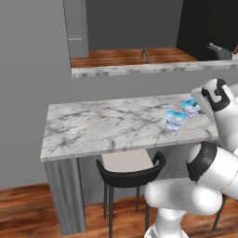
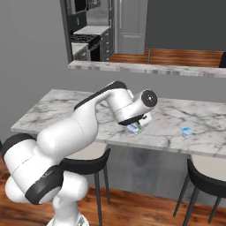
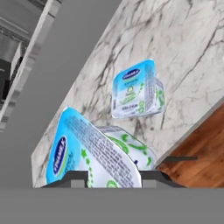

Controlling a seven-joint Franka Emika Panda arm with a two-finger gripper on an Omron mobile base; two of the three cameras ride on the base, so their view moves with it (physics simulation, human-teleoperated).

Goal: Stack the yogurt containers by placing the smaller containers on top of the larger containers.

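Observation:
Three light-blue and white yogurt containers stand on the marble counter. One tub sits right between my gripper fingertips, which flank it closely; I cannot see them pressing on it. It rests on the counter, partly hidden under my hand in the right base view and beside my wrist in the left base view. Another tub stands free a short way off, close to the counter's front edge. I cannot tell which of the three is largest.
A black stool is tucked under the counter, and another stool is at the right. Behind the counter rises a raised ledge with a faucet. The wood floor lies just past the counter's front edge.

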